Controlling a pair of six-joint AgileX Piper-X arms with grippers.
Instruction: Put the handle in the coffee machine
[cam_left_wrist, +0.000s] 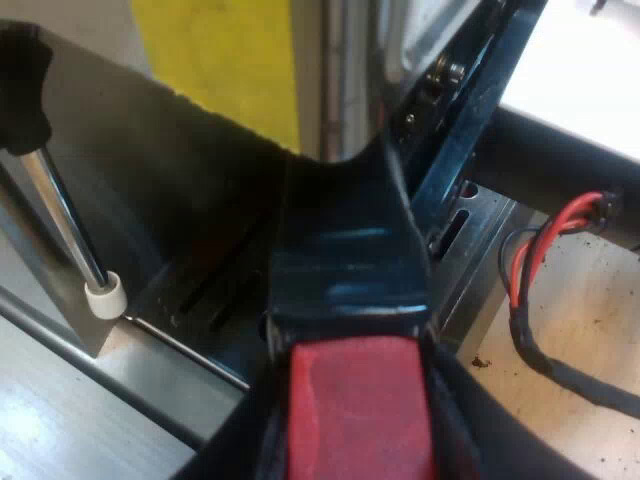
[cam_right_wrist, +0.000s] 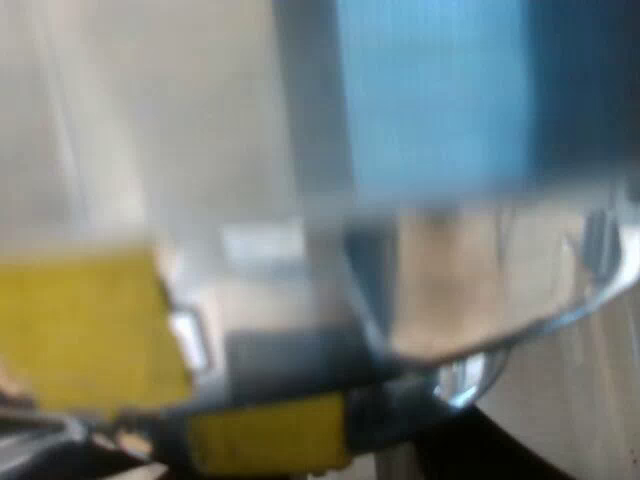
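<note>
The holder's dark handle (cam_left_wrist: 345, 250) runs away from me toward the espresso machine's front (cam_left_wrist: 340, 70). Its red end (cam_left_wrist: 355, 410) lies closest to me. My left gripper (cam_left_wrist: 352, 440) is shut on that red end, with a black finger (cam_left_wrist: 462, 425) pressed against each side. The holder's metal head is hidden up under the machine. My right gripper (cam_right_wrist: 300, 465) is very close to shiny metal (cam_right_wrist: 450, 300) of the machine, under a blue shape (cam_right_wrist: 430, 90) that I cannot identify.
A steel steam wand (cam_left_wrist: 62, 215) with a black knob (cam_left_wrist: 22, 90) hangs over the slotted drip tray (cam_left_wrist: 205, 300). A yellow patch (cam_left_wrist: 220, 60) marks the machine's front. Coffee grounds speckle the light table (cam_left_wrist: 560, 300) beside the tray.
</note>
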